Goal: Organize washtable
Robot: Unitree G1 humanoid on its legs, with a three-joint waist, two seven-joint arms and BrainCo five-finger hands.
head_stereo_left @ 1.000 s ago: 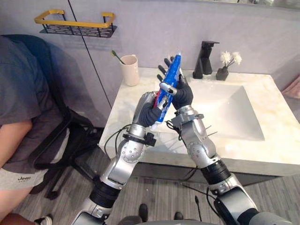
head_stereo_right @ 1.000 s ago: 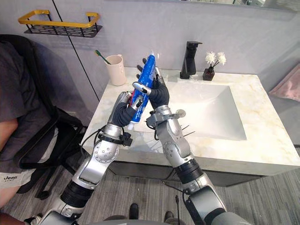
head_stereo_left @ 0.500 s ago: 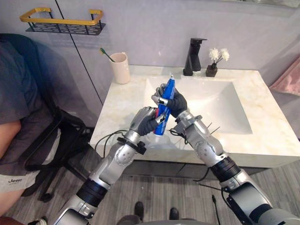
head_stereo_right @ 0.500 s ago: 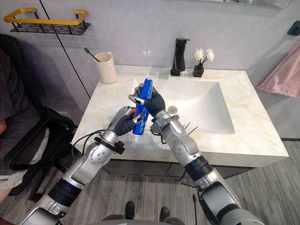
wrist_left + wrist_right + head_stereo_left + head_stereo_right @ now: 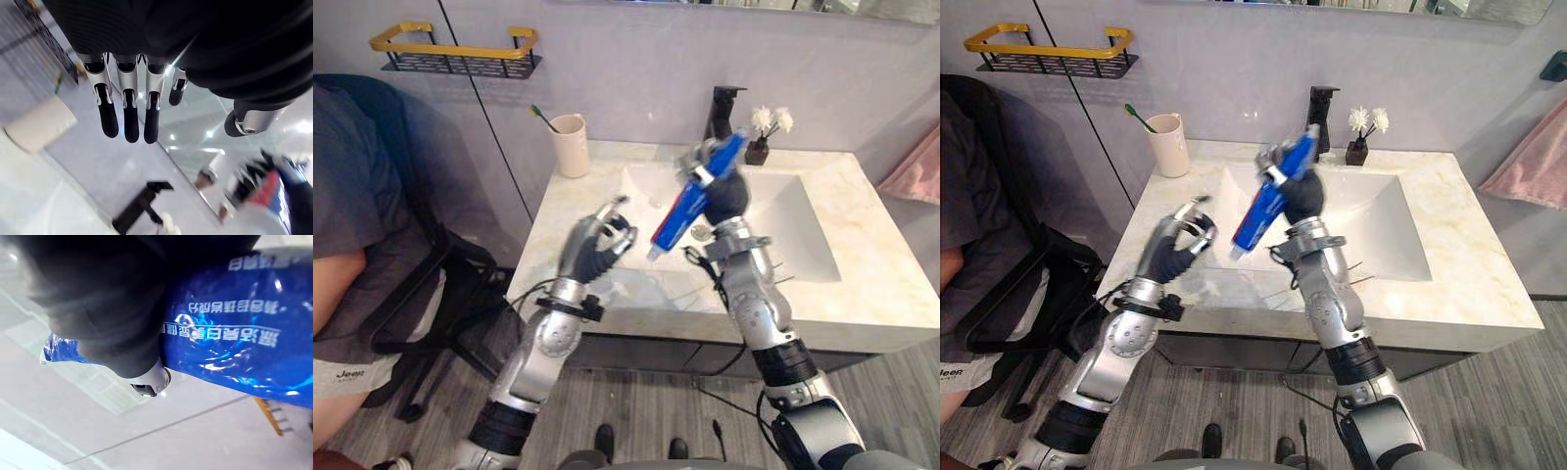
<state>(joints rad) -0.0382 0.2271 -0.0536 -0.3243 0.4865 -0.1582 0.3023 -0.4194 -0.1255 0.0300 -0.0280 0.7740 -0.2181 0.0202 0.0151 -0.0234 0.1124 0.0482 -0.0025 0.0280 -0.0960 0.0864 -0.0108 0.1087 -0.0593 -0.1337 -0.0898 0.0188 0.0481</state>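
A blue toothpaste tube (image 5: 688, 204) hangs slanted above the near left corner of the sink basin (image 5: 800, 240), white cap end pointing down to the left. My right hand (image 5: 722, 188) is shut on its upper half; in the right wrist view the tube (image 5: 234, 347) lies under the thumb (image 5: 148, 378). My left hand (image 5: 597, 243) hovers open and empty over the counter's left front part, a hand's width left of the cap. Its fingers (image 5: 124, 113) are straight in the left wrist view.
A beige cup (image 5: 572, 144) with a green toothbrush (image 5: 540, 117) stands at the counter's back left. A black faucet (image 5: 720, 110) and a small flower vase (image 5: 763, 134) stand behind the basin. A black-and-yellow wall shelf (image 5: 455, 51) hangs upper left. A person sits in a chair (image 5: 372, 245) at left.
My left hand has let go of the tube, opened and drawn back to the left. The right hand alone now holds the tube, tilted and carried right toward the basin.
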